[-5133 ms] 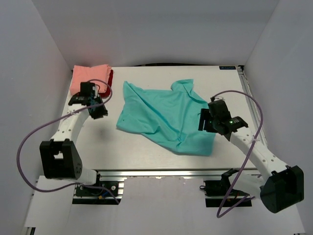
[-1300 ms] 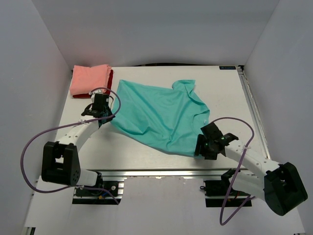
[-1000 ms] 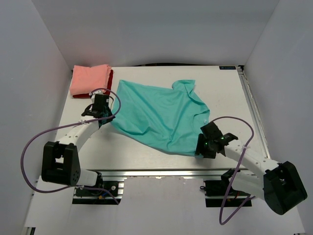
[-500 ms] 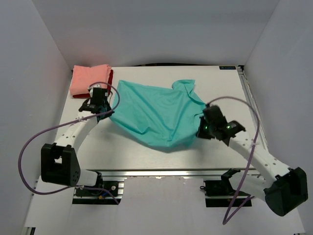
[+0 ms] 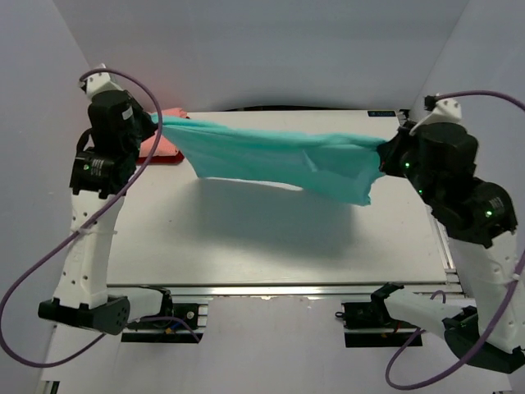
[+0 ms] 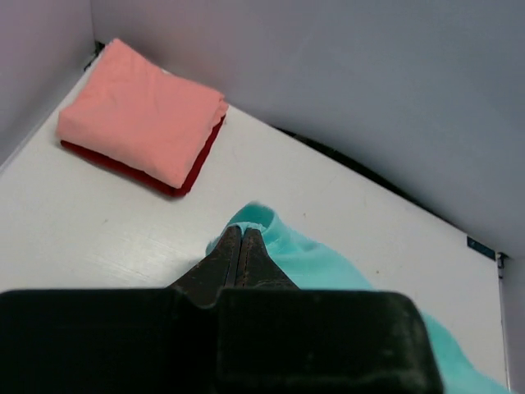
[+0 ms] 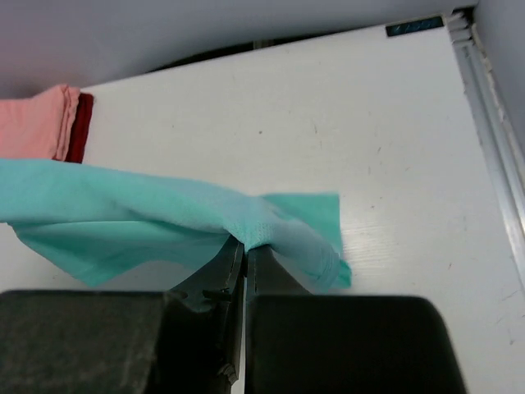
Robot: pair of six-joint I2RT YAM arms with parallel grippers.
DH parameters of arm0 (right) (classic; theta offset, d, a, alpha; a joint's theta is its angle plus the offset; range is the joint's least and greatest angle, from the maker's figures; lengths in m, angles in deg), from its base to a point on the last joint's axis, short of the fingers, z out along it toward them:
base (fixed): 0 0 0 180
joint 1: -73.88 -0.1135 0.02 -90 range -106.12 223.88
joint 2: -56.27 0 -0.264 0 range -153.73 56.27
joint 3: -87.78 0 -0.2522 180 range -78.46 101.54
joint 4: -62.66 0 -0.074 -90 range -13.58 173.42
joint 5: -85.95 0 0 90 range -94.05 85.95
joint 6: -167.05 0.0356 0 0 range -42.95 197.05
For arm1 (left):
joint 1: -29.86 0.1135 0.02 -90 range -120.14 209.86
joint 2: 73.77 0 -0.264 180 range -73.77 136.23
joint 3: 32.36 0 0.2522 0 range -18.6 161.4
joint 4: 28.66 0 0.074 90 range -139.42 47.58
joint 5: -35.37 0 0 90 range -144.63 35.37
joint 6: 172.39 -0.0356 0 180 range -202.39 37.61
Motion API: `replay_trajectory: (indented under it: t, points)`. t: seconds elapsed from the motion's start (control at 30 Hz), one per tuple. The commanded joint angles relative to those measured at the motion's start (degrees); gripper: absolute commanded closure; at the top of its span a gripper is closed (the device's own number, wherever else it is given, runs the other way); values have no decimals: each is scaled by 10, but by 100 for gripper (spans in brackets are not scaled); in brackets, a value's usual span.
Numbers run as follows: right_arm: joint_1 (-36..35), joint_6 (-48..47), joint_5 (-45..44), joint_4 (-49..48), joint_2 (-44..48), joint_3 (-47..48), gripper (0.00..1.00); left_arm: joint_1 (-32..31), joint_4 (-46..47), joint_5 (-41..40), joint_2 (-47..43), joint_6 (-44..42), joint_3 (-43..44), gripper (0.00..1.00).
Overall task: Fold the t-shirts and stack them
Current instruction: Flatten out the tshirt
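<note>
- top view: both my arms are up high over the desk [image 5: 271, 238]. the teal t-shirt [image 5: 271, 156] hangs in the air between them, pulled out roughly left to right and clear of the surface, with its shadow on the desk below.
- top view: my left fingers [image 5: 154, 123] are pinched shut on the shirt's left end, and my right fingers [image 5: 384, 149] are pinched shut on its right end. the bottom edge sags, and a loose flap droops near the right end.
- top view: the salmon-pink t-shirt [image 5: 170, 142] sits at the far-left corner of the desk, mostly hidden behind my left wrist and the teal cloth. the dark red t-shirt [image 5: 166, 158] shows only as a thin edge under it.
- left wrist view: the left fingers are closed tip to tip, with a small bunch of teal cloth clamped between them. the rest of the shirt trails off toward the lower right.
- left wrist view: the pink shirt is a neat folded rectangle lying on top of the folded dark red one. red shows along its near and right edges. the stack sits on the desk in the corner by the walls, well apart from the teal shirt.
- right wrist view: the right fingers are closed, with teal fabric bunched at the tips. a short flap falls to the right of them, and the shirt runs off to the left edge of the view.
- right wrist view: the pink and red stack is just visible at the far left.
</note>
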Motion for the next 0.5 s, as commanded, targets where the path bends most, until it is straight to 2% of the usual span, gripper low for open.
replay_trajectory:
  t: [0.0,0.13,0.27,0.37,0.4,0.43,0.47]
  points:
    - [4,-27,-57,53,0,65,100,0,-61,-32,-17,-1,42,100]
    - [4,-52,-58,63,-40,124,100,0,-69,-23,1,-6,79,100]
    - [25,-91,-27,7,-101,117,100,0,-66,11,78,-10,139,100]
    - [103,-93,84,-35,-161,125,100,2,-69,48,166,-10,222,100]
    - [128,-89,160,-42,-199,141,100,3,-73,55,188,-10,245,100]
    - [164,-88,195,-49,-220,152,100,7,-74,65,233,-9,267,100]
    - [175,-86,231,-48,-246,169,100,11,-68,72,254,-9,285,100]
